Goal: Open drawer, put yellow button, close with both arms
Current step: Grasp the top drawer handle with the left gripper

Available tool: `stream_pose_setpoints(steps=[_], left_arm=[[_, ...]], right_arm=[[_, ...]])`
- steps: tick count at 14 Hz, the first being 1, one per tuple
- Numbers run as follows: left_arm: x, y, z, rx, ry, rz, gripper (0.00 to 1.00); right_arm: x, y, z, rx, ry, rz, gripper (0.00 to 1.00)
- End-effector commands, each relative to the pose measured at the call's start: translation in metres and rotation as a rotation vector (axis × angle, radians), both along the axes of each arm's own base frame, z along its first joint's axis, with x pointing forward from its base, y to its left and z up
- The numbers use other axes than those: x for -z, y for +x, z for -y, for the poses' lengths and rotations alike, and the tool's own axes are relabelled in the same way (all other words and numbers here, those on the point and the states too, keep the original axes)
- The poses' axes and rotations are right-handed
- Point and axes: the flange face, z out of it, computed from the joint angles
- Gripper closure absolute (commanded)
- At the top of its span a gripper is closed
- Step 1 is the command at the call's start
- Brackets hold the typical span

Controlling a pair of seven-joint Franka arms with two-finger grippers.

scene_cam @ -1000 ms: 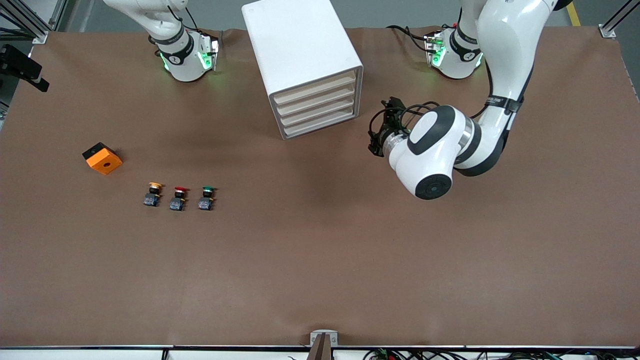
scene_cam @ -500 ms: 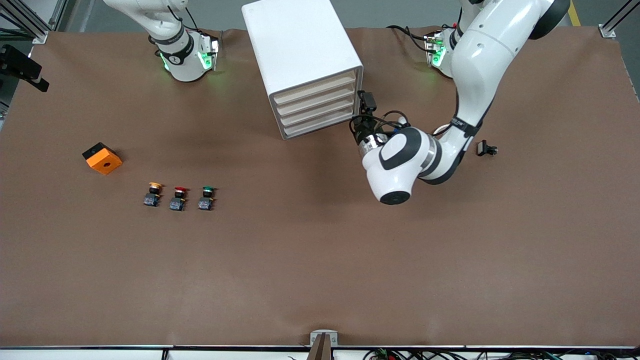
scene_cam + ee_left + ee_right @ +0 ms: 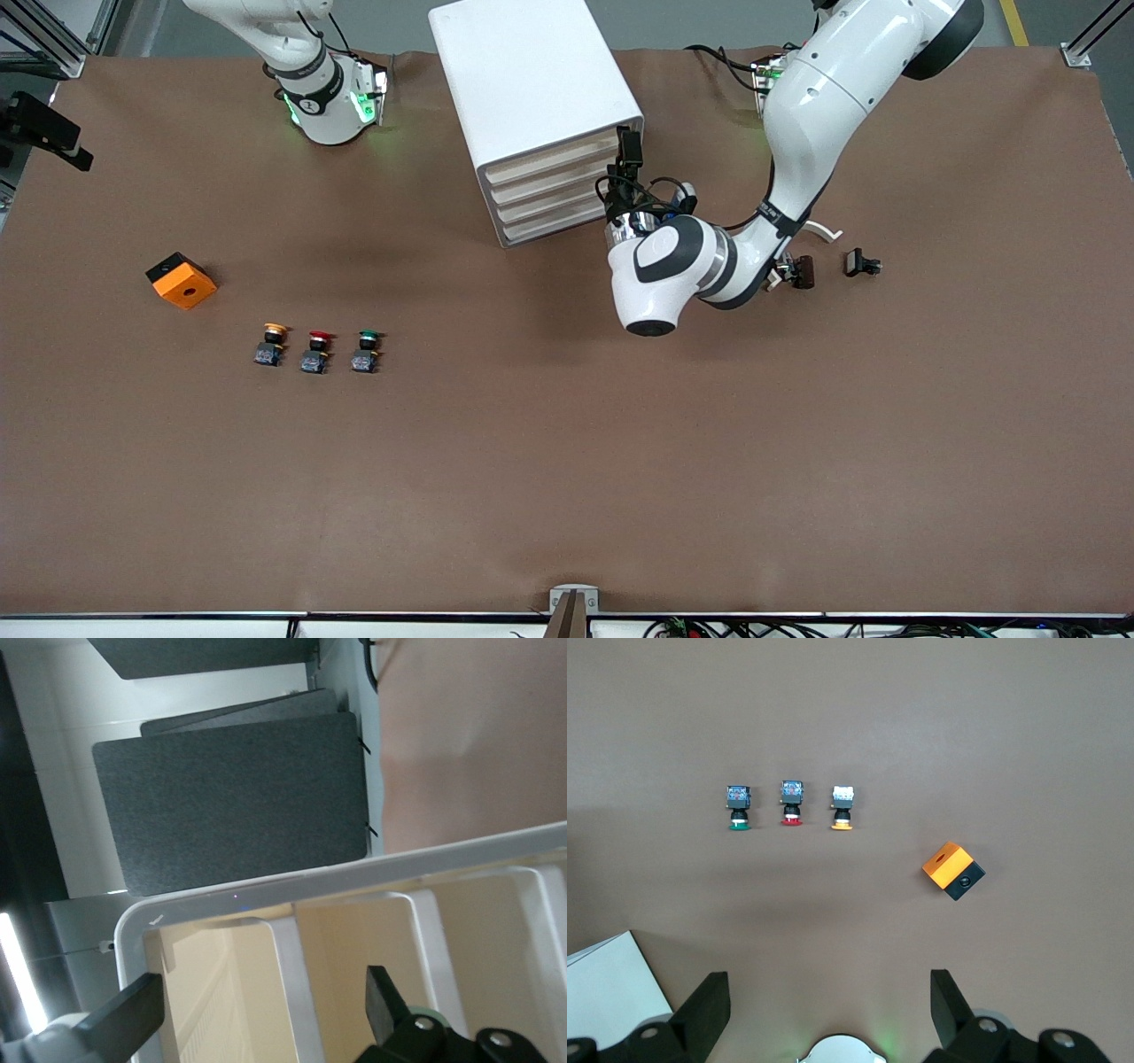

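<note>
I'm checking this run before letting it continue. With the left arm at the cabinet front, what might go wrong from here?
1. The left gripper, fingers open, sits at the corner of the white rounded cabinet, where the four cream drawer fronts stack closely; it may catch a lower one instead of the top drawer.
2. The tiny yellow-capped push-button stands close beside the red-capped button and the green-capped button, so the waiting right gripper, high over them, might pick wrongly.
</note>
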Motion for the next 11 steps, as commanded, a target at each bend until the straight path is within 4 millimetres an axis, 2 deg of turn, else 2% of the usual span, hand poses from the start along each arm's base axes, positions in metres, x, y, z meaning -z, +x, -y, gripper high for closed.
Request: stream_pose_setpoints(steps=[1,2,3,6,9,10,11], left_arm=[[0.008,-0.017,0.005,0.012,0.025,-0.031,0.0],[0.009,-0.021,0.008,0.021,0.027,-0.035,0.01],[0.009,-0.021,0.008,0.02,0.026,-0.034,0.04],[0.011,-0.017,0.006,0.01,0.023,-0.037,0.0],[0.011,-0.016,0.008,-0.006,0.013,-0.053,0.0],[0.016,-0.014,0.007,-0.013,0.016,-0.058,0.02],[0.02,-0.013,0.008,-0.022,0.017,-0.061,0.12]], right_arm=[[0.022,0.016,0.003,-0.002,-0.01,-0.06,0.0],[0.03,0.021,0.004,-0.001,-0.009,-0.077,0.0],[0.049,0.032,0.004,0.0,-0.007,-0.113,0.0],[0.1,0.064,0.017,0.018,0.01,-0.2,0.0],[0.101,0.069,0.021,0.027,-0.004,-0.192,0.0],[0.104,0.068,0.021,0.032,-0.006,-0.199,0.0],[0.114,0.07,0.023,0.039,-0.003,-0.205,0.0]])
